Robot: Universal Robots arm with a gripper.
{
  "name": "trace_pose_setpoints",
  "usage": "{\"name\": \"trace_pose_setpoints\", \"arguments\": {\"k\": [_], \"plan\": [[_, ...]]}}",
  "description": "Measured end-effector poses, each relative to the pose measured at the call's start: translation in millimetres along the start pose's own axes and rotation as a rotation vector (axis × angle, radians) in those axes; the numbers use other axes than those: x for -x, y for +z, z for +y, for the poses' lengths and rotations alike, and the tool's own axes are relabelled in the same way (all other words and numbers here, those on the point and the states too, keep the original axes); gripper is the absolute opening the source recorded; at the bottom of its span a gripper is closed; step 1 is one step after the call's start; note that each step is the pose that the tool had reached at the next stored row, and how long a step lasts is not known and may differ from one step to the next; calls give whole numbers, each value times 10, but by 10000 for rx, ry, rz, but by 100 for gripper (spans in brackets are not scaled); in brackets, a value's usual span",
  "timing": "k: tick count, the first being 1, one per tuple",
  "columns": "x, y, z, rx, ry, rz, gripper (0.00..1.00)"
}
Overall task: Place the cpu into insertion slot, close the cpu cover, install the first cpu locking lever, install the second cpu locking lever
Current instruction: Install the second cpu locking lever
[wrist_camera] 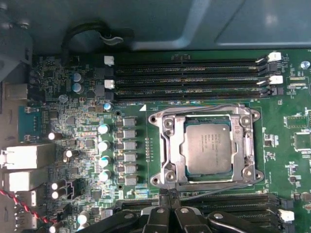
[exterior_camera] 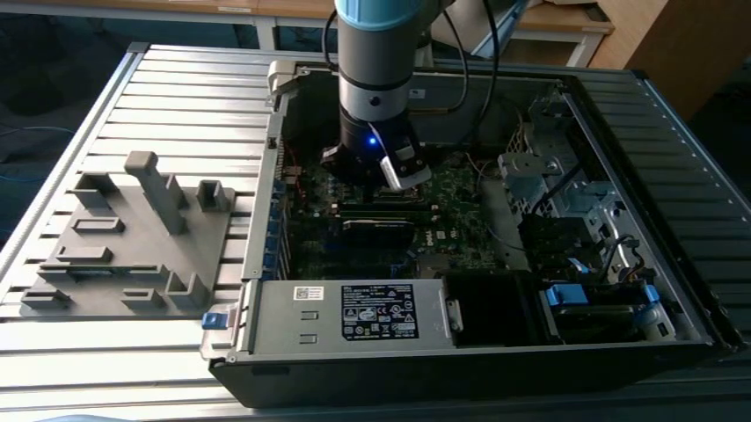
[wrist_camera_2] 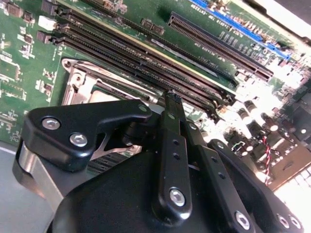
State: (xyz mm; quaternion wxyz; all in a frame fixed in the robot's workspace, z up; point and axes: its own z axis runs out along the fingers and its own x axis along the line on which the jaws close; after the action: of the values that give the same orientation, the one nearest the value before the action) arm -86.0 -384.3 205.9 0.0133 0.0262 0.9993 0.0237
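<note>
The cpu sits in the insertion slot under the lowered cpu cover; the gripper, fingers together and empty, hovers beside it.

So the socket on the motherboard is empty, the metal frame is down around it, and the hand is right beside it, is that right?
Not quite: the insertion slot is not empty. The first wrist view shows the cpu already seated in it, its silver-grey top showing through the opening of the cpu cover, which lies down around it. The hand does sit right beside the socket.
</note>
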Motion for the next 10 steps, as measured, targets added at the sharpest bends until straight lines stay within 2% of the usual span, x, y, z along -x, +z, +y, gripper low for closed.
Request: {"name": "trace_pose_setpoints", "arguments": {"k": [7,10], "plan": [[-5,14,-1,65,1,1,11],[-13,24,-2,69,1,3,11]]}}
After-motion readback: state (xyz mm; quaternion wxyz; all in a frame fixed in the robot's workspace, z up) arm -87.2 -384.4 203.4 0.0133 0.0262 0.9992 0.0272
